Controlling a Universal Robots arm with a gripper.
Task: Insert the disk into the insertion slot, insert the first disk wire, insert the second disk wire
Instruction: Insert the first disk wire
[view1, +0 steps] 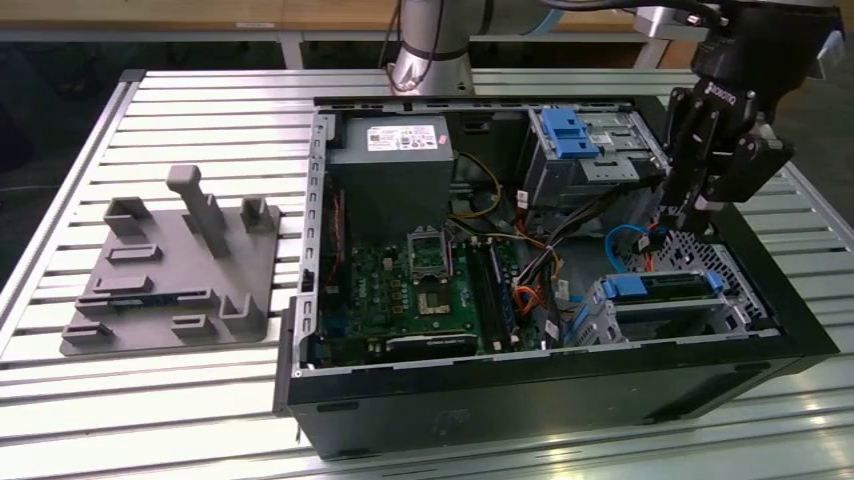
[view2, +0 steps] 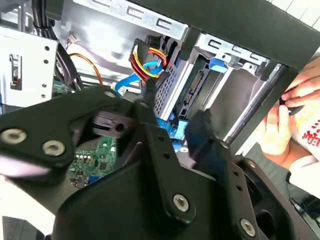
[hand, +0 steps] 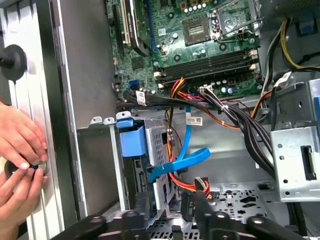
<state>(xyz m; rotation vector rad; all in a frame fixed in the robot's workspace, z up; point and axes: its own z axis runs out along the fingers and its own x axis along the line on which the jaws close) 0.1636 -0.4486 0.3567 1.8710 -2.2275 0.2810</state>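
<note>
Sitting in the insertion slot (view1: 731, 318), the disk (view1: 663, 285) looks seated; blue wire (hand: 187, 140) and red-yellow wire (view2: 149, 56) seem unplugged; end effector (hand: 171, 201) hangs spread, empty.

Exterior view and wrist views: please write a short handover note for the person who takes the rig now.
Gripper: over the case at the exterior view's right, just above the insertion slot; it holds nothing.
Disk: sits in the slot.
Done: disk insertion, as it looks.
Left: the blue wire and the red-yellow wire bundle lie by the slot; plugged or not, I cannot tell.
Note: a person's hands are at the case's outer side.
</note>
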